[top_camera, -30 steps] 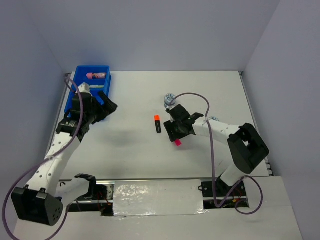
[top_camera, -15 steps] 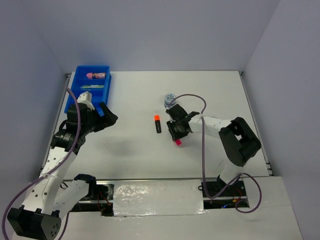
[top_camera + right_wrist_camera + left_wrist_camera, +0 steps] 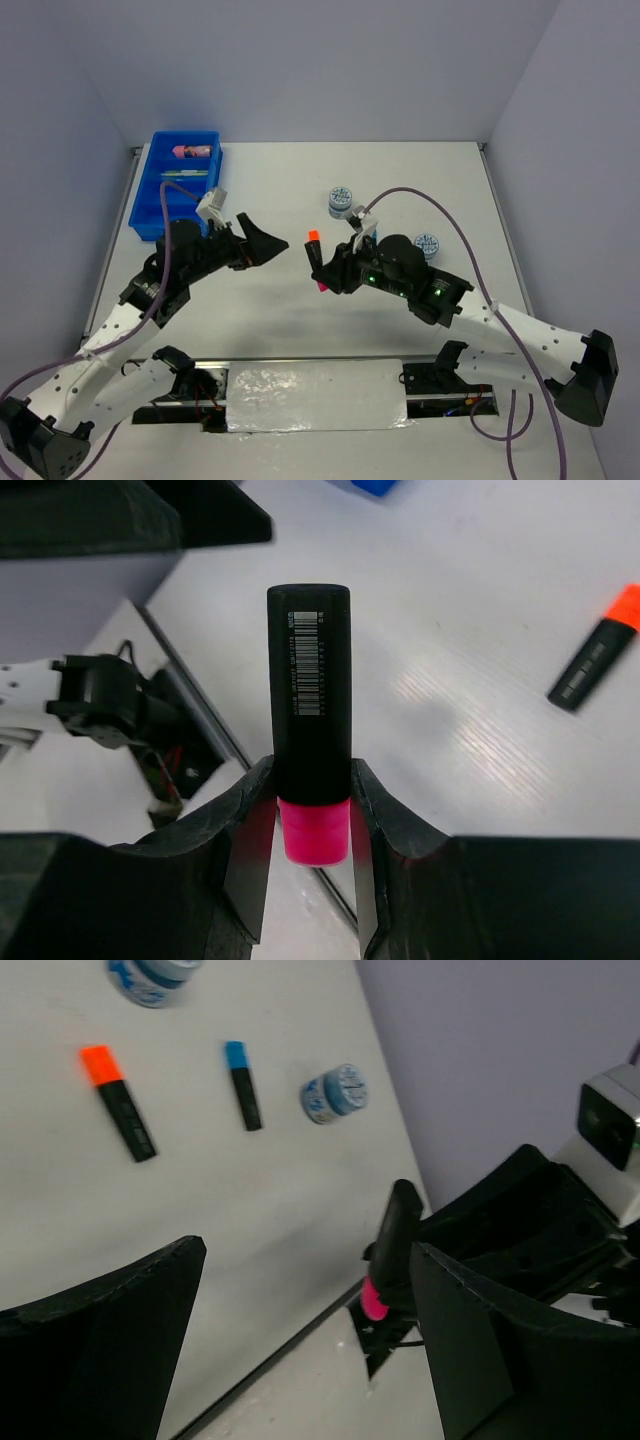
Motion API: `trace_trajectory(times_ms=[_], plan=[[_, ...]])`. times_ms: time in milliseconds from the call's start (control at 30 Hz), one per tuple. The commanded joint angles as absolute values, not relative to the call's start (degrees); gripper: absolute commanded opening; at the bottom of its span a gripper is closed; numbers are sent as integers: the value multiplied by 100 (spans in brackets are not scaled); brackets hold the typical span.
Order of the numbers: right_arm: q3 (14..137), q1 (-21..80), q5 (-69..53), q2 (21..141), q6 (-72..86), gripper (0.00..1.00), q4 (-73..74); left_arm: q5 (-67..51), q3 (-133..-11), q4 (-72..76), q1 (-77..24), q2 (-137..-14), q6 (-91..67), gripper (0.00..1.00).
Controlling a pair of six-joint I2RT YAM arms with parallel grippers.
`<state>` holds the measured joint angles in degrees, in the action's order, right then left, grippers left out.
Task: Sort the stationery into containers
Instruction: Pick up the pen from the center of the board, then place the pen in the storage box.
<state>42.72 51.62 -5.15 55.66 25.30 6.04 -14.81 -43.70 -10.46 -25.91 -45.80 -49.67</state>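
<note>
At the far left, the bright blue rectangular plastic tray [image 3: 185, 136] with its parallel compartments sits at the back corner of the white table [image 3: 440, 175]. A pink cylinder [image 3: 193, 151] lies in its rearmost compartment and a thin pen [image 3: 186, 173] in the one next to it.

Just right of the tray, the left gripper [image 3: 262, 238] hangs above the table. Its jaws are spread about as wide as they go, with nothing between them, and it points toward the middle.

Facing it, the right gripper [image 3: 312, 820] is clamped partway closed on a short black marker with a pink cap [image 3: 308, 700]. It grips at the cap end, so the black barrel with its white barcode label sticks out toward the other arm. The marker is in the air near the middle of the table, close to the open left fingers but apart from them.

This looks like a hand-over. The tray is on the left arm's side, so the marker probably has to pass from right to left. The next move calls for the left jaws to come around the free black barrel and close squarely before the right gripper lets go. The barrel looks smooth and round, so an off-centre pinch could let it twist or drop.

Further right, several items lie unsorted on the table, well apart from the tray. They are a short black marker with an orange cap [image 3: 118, 1103], a short black marker with a blue cap [image 3: 241, 1085] and two round blue-grey patterned-top jars [image 3: 341, 200].
</note>
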Motion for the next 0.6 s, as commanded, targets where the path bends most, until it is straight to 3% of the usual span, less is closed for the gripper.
trace_trajectory(times_ms=[0, 267, 400, 433, 500, 533, 567], plan=[[4244, 5413, -343, 5572, 2936, 12, 18, -1188, -4351, 199, -3259, -4649, -5502, 96], [4728, 5730, -9, 5695, 2857, 12, 360, -651, -4395, 536, -4113, -5264, -5590, 88], [4807, 5792, -9, 5660, 2856, 12, 273, -405, -4605, 273, -4236, -5484, -5484, 77], [4825, 5818, -9, 5669, 2839, 12, 281, -396, -4614, 255, -4236, -5563, -5458, 67], [4922, 5845, -44, 5739, 2804, 12, 325, -369, -4667, 237, -4236, -5616, -5432, 57], [4931, 5880, -61, 5757, 2769, 12, 316, -326, -4693, 237, -4245, -5651, -5397, 38], [4939, 5889, -105, 5792, 2760, 13, 299, -299, -4772, 185, -4236, -5677, -5379, 28]])
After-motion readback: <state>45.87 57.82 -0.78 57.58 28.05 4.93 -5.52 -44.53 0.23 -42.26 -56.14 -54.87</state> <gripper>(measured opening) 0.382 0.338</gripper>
